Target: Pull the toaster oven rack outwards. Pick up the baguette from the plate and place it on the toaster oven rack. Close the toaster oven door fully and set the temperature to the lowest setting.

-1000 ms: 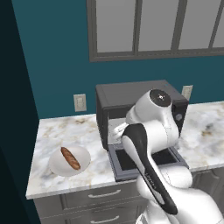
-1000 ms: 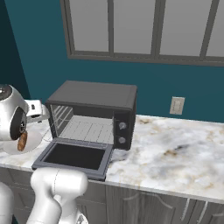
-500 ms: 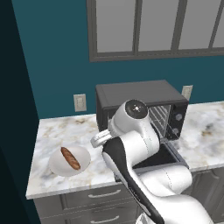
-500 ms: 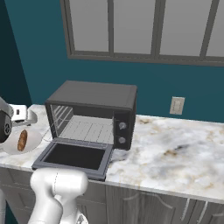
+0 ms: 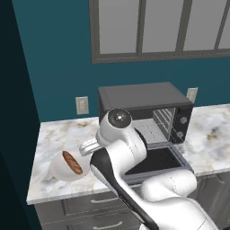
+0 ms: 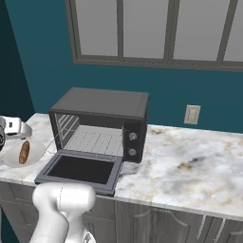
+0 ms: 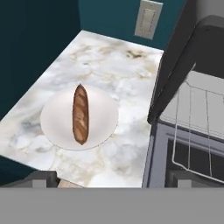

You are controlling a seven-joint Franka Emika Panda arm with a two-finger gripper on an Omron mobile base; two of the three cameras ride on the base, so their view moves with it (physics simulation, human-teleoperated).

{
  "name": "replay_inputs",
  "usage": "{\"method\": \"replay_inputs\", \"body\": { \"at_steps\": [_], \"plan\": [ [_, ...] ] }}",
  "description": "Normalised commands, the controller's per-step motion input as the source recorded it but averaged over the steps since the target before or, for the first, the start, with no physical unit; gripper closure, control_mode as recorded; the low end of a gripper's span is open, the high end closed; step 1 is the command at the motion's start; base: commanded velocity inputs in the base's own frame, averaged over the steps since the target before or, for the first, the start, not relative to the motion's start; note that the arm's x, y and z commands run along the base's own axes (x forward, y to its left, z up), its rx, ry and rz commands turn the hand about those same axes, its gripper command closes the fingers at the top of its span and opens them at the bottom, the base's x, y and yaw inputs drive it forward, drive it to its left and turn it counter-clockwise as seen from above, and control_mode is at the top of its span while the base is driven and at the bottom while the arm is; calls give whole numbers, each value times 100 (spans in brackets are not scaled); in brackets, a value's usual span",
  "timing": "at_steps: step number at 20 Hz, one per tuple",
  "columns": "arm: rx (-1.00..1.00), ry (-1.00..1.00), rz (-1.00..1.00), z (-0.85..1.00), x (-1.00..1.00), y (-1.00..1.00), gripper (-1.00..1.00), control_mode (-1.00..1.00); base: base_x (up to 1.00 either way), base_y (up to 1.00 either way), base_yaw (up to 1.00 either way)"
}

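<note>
From the left base view, the toaster oven (image 5: pixel 146 112) sits toward the back edge of the marble counter (image 5: pixel 211 130), right of the counter's middle. The toaster oven door (image 5: pixel 155 162) is dropped flat, its front edge reaching the counter's front edge. The toaster oven rack (image 5: pixel 150 131) shows as a pale wire shelf inside the cavity. The plate (image 5: pixel 60 168) lies near the counter's front-left corner with the baguette (image 5: pixel 72 162) on it, angled diagonally. The white arm bends over the stretch between plate and oven, and its wrist stub ends just beside the plate's right rim; the fingers are hidden from here.

In the right base view, the oven (image 6: pixel 102 121) stands left of the counter's centre with the door (image 6: pixel 81 170) lying open toward the front edge and the rack (image 6: pixel 97 141) spanning the inside. The plate (image 6: pixel 33 151) sits at the counter's left end, the baguette (image 6: pixel 23 152) lying on it.

From the hand view, the baguette (image 7: pixel 80 113) lies across the middle of the plate (image 7: pixel 103 114), its ends reaching nearly to the rim. The oven's side wall and open door (image 7: pixel 159 162) stand just beside the plate, with the rack (image 7: pixel 197 124) poking out over the door. The gripper (image 7: pixel 113 177) hangs above the counter's front edge, jaws spread wide with nothing between them, one dark fingertip (image 7: pixel 39 178) at each side of the bottom.
</note>
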Motion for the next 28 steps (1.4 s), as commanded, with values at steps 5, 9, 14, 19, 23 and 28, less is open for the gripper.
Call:
{"method": "replay_inputs", "body": {
  "at_steps": [5, 9, 14, 19, 23, 28],
  "plan": [
    [0, 3, -2, -32, 18, 34, -100, -100, 0, 0, 0],
    [0, 10, 0, -32, 32, 23, -100, -100, 0, 0, 0],
    [0, 11, 0, -32, 41, 22, -100, -100, 0, 0, 0],
    [0, 2, 0, -28, 33, 31, -100, -100, 0, 0, 0],
    [0, 0, 0, -23, 34, 32, -100, -100, 0, 0, 0],
    [0, 2, 0, -27, 29, 18, -100, -100, 0, 0, 0]
  ]
}}
